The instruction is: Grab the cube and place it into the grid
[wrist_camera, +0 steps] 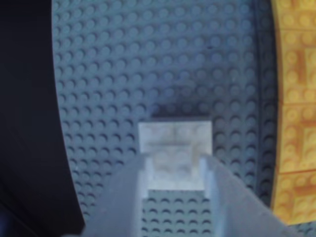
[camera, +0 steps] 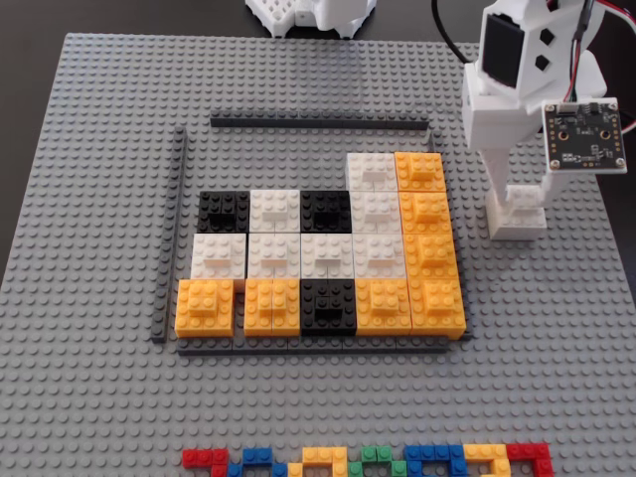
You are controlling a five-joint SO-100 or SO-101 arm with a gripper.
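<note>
While the fixed view shows the whole layout, only the wrist view shows the grasp: the pincer (wrist_camera: 175, 165) has its two white fingers (wrist_camera: 140, 170) on either side of the raised brick on the cube (wrist_camera: 174, 134), clamped on it, low in the middle of the frame. The cube sits on the grey studded baseplate (wrist_camera: 148, 64), with orange blocks (wrist_camera: 296, 98) running down the right edge of that frame, apart from it.

From the fixed view the cube (camera: 517, 221) is mostly in view below the pincer, at the right of the frame, just right of the grid (camera: 323, 258). The pincer (camera: 517, 204) stands nearly upright over it there. The grid fills the centre, with an orange column on its right side and an orange-and-black bottom row; its upper left corner is bare baseplate (camera: 99, 149). Dark grey strips (camera: 318, 122) frame it at top, left and bottom. Along the bottom edge lies a row of coloured bricks (camera: 368, 460). The dark tabletop (camera: 30, 20) shows at the upper left.
</note>
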